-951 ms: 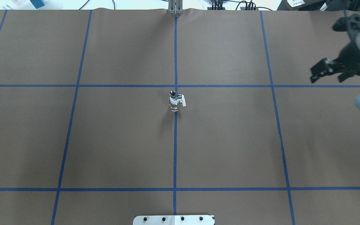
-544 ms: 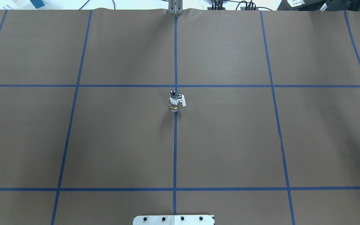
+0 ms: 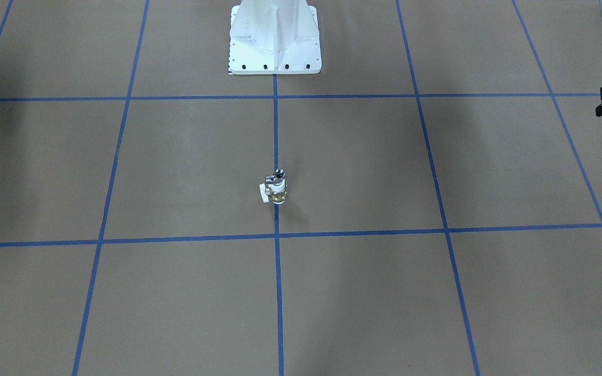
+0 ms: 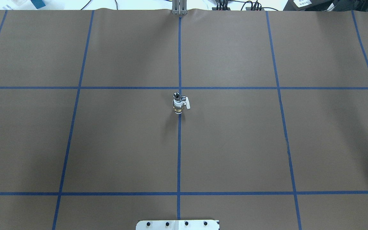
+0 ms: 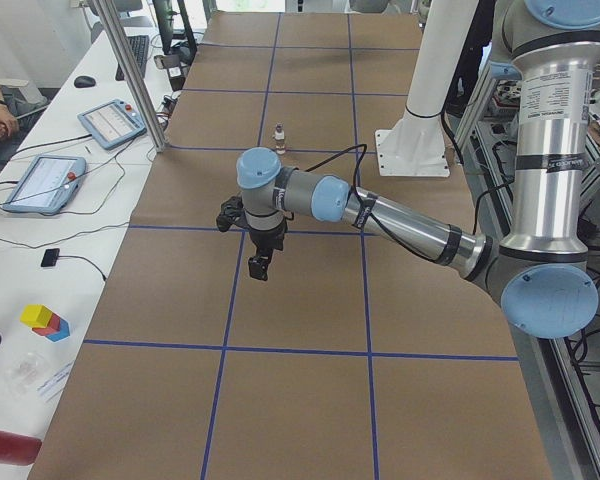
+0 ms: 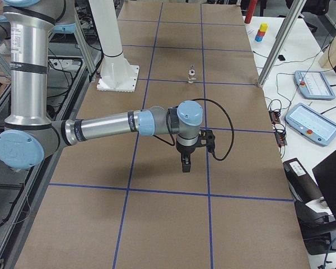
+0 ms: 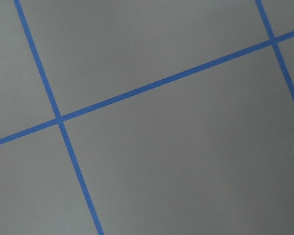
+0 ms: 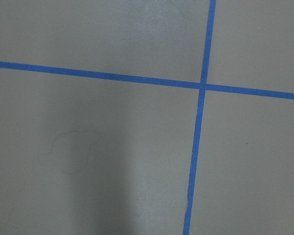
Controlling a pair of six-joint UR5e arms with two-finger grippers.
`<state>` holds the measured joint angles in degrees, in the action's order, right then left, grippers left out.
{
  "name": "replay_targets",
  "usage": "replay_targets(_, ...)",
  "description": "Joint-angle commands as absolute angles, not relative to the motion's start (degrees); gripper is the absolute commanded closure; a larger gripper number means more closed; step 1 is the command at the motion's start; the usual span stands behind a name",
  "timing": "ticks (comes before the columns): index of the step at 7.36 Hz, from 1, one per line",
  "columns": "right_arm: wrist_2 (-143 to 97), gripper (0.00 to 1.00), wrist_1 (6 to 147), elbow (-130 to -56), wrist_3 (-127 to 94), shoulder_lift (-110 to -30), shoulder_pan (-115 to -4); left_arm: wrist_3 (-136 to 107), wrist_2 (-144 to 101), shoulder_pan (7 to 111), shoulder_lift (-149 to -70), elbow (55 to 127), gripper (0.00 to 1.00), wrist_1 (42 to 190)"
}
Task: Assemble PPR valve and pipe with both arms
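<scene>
the small white-and-brass ppr valve [image 4: 180, 107] is seen standing upright near the middle of the brown paper-covered table [image 4: 235, 143], right on the centre line of blue tape [image 4: 179, 153], its little white handle turned toward the robot's right. the tiny shiny silver metal pipe [image 4: 177, 95] is perched on top of it, touching, hollow end up; whether it is fully seated cannot be made out. the grey-tubed left arm [image 5: 400, 215] is stretched low over the table's left end, and its black two-finger left gripper [image 5: 260, 268] is pointed down above the paper, well apart from the valve; its fingers are spread wide. the grey-tubed right arm [image 6: 106, 126] is held much the same way at the other end, its black right gripper [image 6: 185, 165] hung over the paper, and whether its fingers are spread or closed cannot be told. only paper and tape are shown by both wrist cameras. the white bolted pedestal [image 3: 275, 36] is seen on the robot's side of the valve, on the same tape line.
</scene>
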<state>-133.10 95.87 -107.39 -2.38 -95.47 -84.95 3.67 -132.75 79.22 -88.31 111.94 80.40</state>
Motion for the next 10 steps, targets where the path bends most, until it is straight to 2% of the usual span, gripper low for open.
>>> replay_targets(1, -135.0, 0.01, 95.7, -108.4, -2.0, -96.8, -86.4, 3.8, -132.7, 79.4, -88.3, 112.1, 0.01, 80.4)
replay_targets(10, -133.0, 0.01, 95.5, -109.9, -9.4, -97.0, -86.2, 4.0, -132.6, 79.5, -88.8, 113.4, 0.00, 79.8)
